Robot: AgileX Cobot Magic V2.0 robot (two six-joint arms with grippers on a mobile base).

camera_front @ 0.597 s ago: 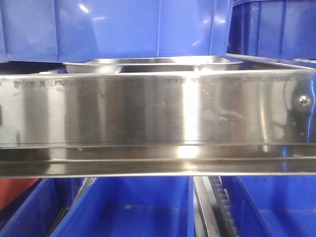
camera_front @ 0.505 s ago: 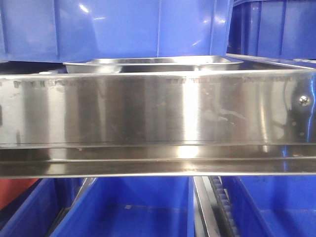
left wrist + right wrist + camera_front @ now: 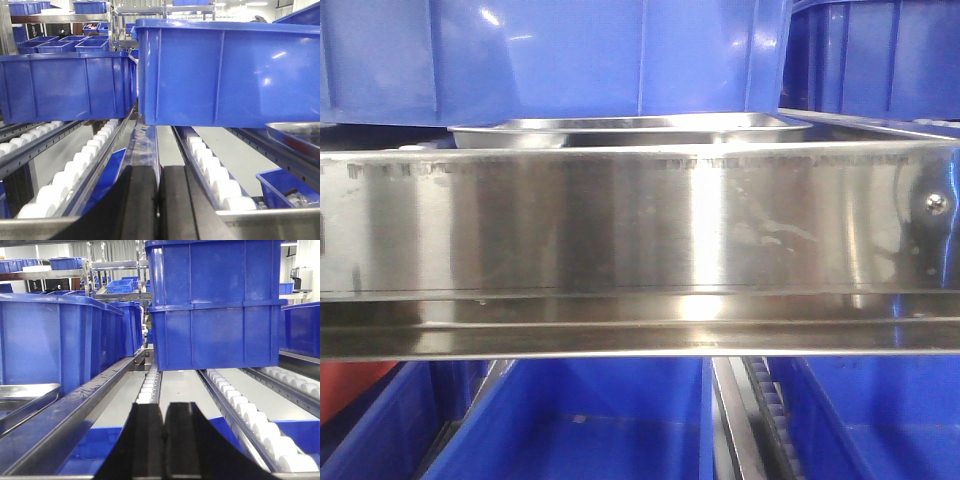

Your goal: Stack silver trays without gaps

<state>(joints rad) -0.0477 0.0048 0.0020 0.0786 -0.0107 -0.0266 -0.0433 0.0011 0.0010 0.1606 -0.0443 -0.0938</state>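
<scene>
Jaws of both arms clenched, pads together, gripping nothing, near the shelf rail (image 3: 620, 220). Tray (image 3: 630, 128) sits just behind the rail, before a bin (image 3: 570, 60), between the arms: right of left jaws, left of right jaws. Second tray not in view. Likely reach step: release jaws first, close on opposite rims, keep tray level so it nests flush, no gap.

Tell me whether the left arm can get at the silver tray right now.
Probably, though not straight ahead: the silver tray lies right of the left gripper, past a steel rail, with its visible part uncovered. The shut jaws must open first.
</scene>
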